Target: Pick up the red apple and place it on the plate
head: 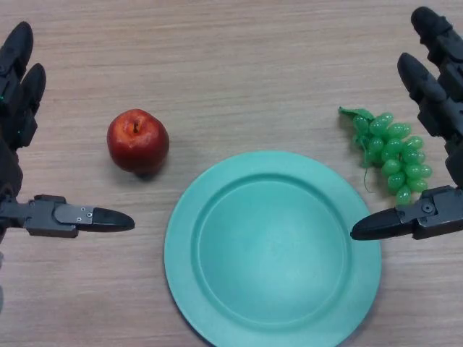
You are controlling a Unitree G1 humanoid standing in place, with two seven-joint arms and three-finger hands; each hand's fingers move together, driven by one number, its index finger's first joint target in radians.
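A red apple [138, 142] sits on the wooden worktop [239, 65], beside a green plate [273, 249]. Both hands, left [22, 130] and right [438, 130], hover spread, holding nothing.

The left hand [18, 130] is seen at the view's left edge, its fingers [16, 50] held straight and pointing up the frame, while its thumb is stretched inward, well apart from them. The right hand [441, 123] is mirrored at the right edge, with straight fingers [423, 79] and the thumb extended inward. Nothing is held by either hand.
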